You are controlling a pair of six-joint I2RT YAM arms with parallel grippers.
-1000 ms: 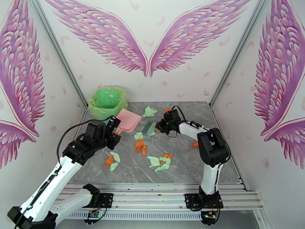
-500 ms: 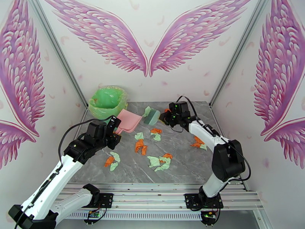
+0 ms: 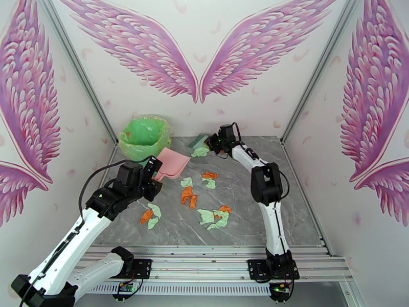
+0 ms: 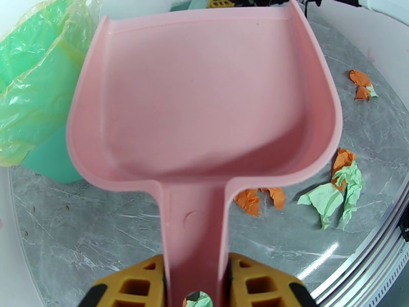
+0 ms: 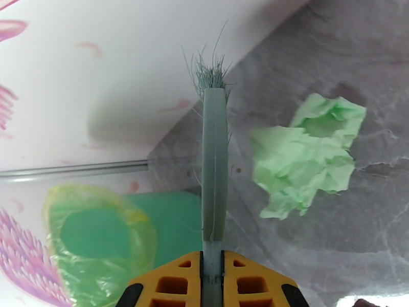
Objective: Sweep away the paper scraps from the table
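1. From above: the paper scraps [image 3: 189, 193] lie in the middle of the table [image 3: 255, 211]. They make a loose bunch that runs from back to front. One green scrap [image 3: 201, 151] sits at the back, just by the brush [image 3: 198, 141]. The left claw [image 3: 155, 177] grips the pink dustpan [image 3: 174, 162]. The dustpan's mouth points away and to the right, near the green bin [image 3: 144, 135]. The right claw [image 3: 212, 143] grips the brush.
2. Left wrist: the left claw [image 4: 194, 282] squeezes the pink dustpan [image 4: 204, 98] by its handle. The dustpan's long way runs straight out from the claw. The paper scraps [image 4: 332, 193] lie on the table [image 4: 102, 236] to its right, and the green bin [image 4: 36, 98] is to its left.
3. Right wrist: the right claw [image 5: 212, 282] is clenched on the thin brush [image 5: 213, 165]. The brush points straight out, with its bristles at the far tip. The green scrap [image 5: 307, 154] lies just beside it on the table [image 5: 332, 241]. The scrap is longest from lower left to upper right.
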